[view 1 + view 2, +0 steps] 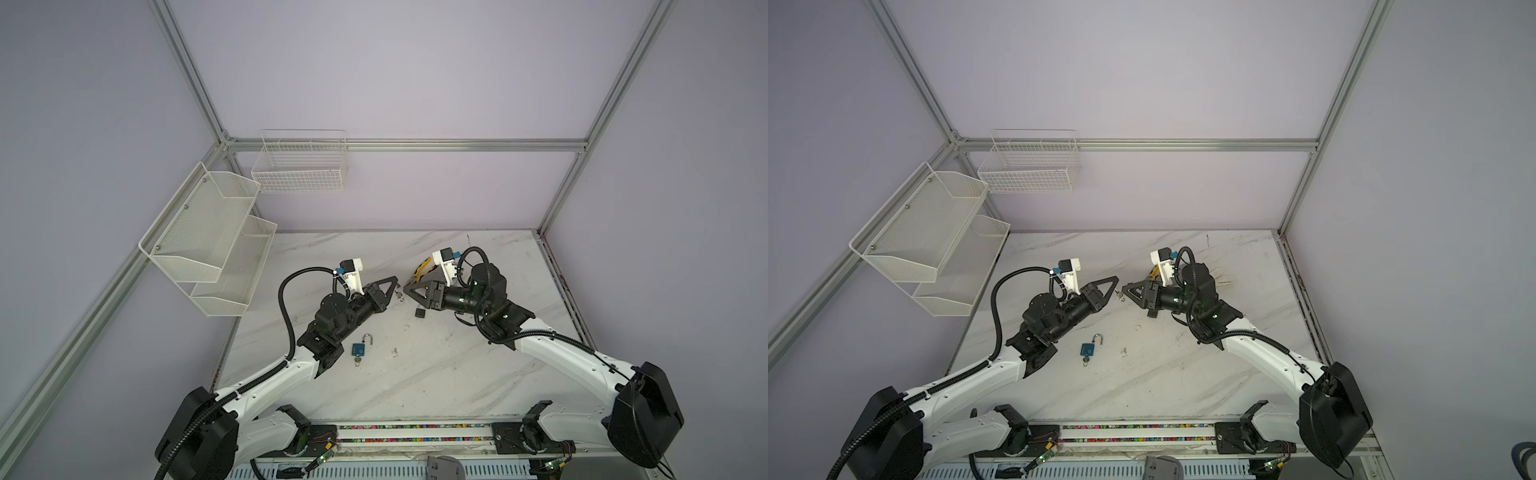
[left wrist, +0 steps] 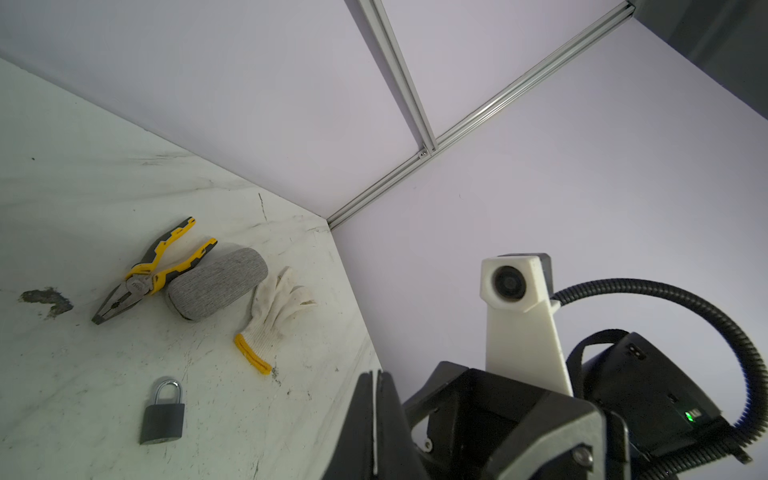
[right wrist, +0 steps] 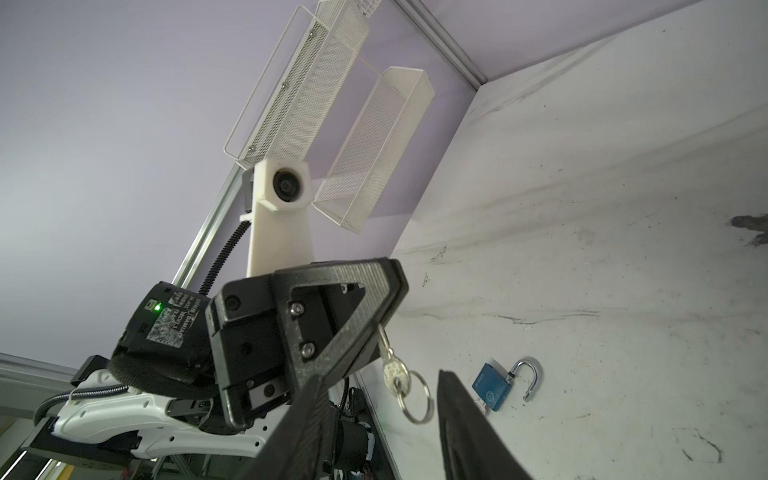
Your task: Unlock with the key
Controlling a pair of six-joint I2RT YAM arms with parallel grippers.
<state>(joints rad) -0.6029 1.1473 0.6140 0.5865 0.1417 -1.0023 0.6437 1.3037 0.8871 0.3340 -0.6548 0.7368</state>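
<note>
My left gripper (image 1: pixel 397 281) (image 1: pixel 1116 279) (image 2: pixel 376 374) is shut on the blade of a small silver key (image 1: pixel 400 296) (image 1: pixel 1121 296) (image 3: pixel 390 370). The key's head and ring hang free below the tips. My right gripper (image 1: pixel 406 286) (image 1: pixel 1124 287) (image 3: pixel 378 376) faces it, open, its fingers standing either side of the hanging key in the right wrist view without touching it. A black padlock (image 2: pixel 163 419) (image 1: pixel 420 312) lies shut on the table under the right gripper. A blue padlock (image 1: pixel 358 350) (image 1: pixel 1087 350) (image 3: pixel 494 386) lies nearer the front, shackle swung open.
Yellow-handled pliers (image 2: pixel 141 274) (image 1: pixel 423 268), a grey case (image 2: pixel 216 282) and a white glove (image 2: pixel 274 316) lie behind the right arm. White mesh shelves (image 1: pixel 208 237) and a wire basket (image 1: pixel 299 166) hang on the left and back walls.
</note>
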